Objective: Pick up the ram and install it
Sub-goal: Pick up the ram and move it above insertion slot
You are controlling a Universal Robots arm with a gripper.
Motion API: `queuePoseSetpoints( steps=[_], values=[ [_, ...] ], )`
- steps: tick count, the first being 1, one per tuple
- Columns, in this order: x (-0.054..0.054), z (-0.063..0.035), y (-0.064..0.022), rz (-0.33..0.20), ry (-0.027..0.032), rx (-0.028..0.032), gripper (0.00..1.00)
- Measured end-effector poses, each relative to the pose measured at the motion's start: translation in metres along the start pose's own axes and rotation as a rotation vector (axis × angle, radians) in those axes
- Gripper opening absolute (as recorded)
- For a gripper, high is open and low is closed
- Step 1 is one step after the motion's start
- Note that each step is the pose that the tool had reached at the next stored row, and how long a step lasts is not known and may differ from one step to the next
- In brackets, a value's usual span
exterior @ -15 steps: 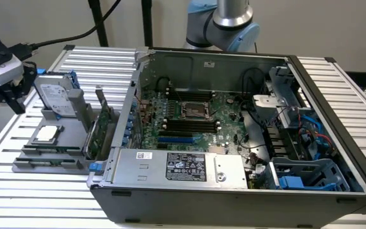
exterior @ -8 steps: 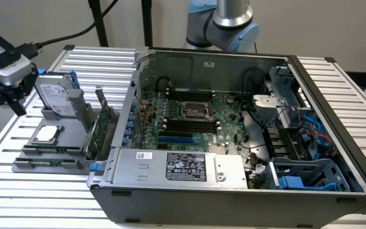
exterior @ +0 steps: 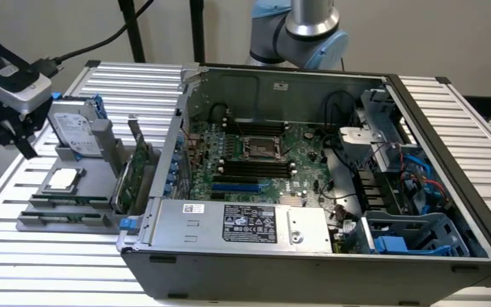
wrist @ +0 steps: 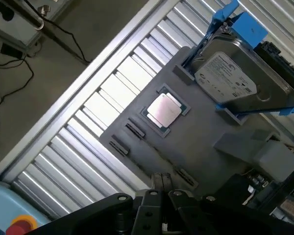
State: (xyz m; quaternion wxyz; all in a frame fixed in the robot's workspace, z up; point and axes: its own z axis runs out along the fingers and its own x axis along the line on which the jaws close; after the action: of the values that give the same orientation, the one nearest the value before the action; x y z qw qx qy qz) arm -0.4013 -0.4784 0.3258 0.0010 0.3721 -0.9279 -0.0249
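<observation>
My gripper [exterior: 23, 148] hangs at the exterior view's far left, raised above the table beside a grey parts holder [exterior: 36, 224]. In the wrist view its two thin fingers [wrist: 157, 182] stand close together with nothing between them, above the holder [wrist: 201, 127]. The ram seems to be the thin strip [wrist: 159, 154] standing edge-up between small clips in the holder's long slot [exterior: 64, 203]; its green board shows in the exterior view. The motherboard's black memory slots [exterior: 254, 167] lie inside the open computer case [exterior: 314, 268].
The holder also carries a square silver processor [wrist: 162, 109] [exterior: 63, 180] and a hard drive in a blue bracket [wrist: 230, 78] [exterior: 75, 131]. A tall green expansion card [exterior: 135, 173] stands between holder and case. Ribbed aluminium table [exterior: 58, 275] all round; cables run behind.
</observation>
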Motion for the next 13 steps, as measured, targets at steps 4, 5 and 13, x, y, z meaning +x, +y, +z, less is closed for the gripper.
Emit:
queuePoseSetpoints(
  steps=[4, 5, 13],
  values=[
    [0.000, 0.0038, -0.0002, -0.073, 0.0033, -0.0012, 0.00],
    [0.000, 0.0047, -0.0002, -0.090, 0.0043, -0.0015, 0.00],
    [0.000, 0.0121, -0.0006, -0.235, 0.0112, -0.0040, 0.00]
  ],
)
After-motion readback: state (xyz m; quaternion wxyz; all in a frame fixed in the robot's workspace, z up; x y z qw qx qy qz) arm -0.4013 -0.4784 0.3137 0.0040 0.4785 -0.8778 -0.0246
